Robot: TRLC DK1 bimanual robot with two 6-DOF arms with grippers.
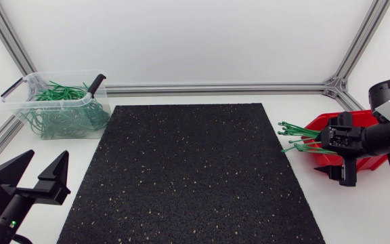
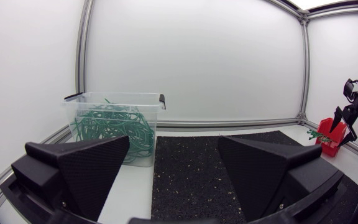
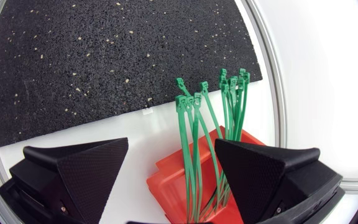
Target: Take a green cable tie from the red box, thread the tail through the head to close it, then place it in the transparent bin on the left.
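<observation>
Green cable ties (image 1: 295, 137) are bunched in the red box (image 1: 371, 163) at the frame's right edge, heads fanned past its rim. Being tightly packed, several could be pinched together. The right tool (image 3: 172, 142) is poised over them, fingers wide apart, nothing gripped. The left tool (image 1: 48, 156), lower left, is likewise spread and empty.

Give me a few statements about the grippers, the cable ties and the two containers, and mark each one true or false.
1. The right gripper is open over the red box. True.
2. The left gripper holds a cable tie. False: it is open and empty.
3. The transparent bin has nothing in it. False: a heap of green ties lies inside.
4. Green cable ties stick out of the red box toward the black mat. True.
</observation>
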